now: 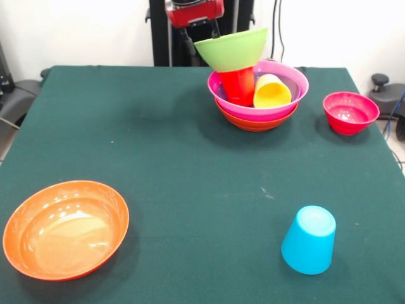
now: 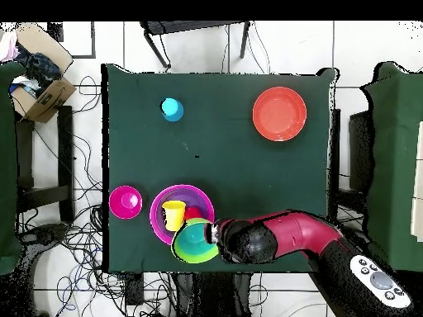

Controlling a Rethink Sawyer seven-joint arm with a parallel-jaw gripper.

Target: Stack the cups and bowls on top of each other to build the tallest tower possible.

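Observation:
The tower stands at the table's far side: a magenta bowl (image 1: 278, 109) nested in an orange bowl (image 1: 256, 122), with a purple bowl (image 1: 290, 81) inside. A red cup (image 1: 238, 86) stands in it and a yellow cup (image 1: 272, 92) lies tilted beside it. My gripper (image 1: 201, 37) is open at the rim of a lime green bowl (image 1: 231, 49), tilted over the red cup and touching its top. From above the green bowl (image 2: 196, 242) looks teal inside, next to my gripper (image 2: 218, 234). A light blue cup (image 1: 309, 239) stands upside down at the front right.
A second orange bowl (image 1: 65, 228) sits upright at the front left. A small crimson bowl (image 1: 350, 112) sits right of the tower. A cardboard box (image 2: 37, 82) and cables lie on the floor beside the table (image 2: 248, 182).

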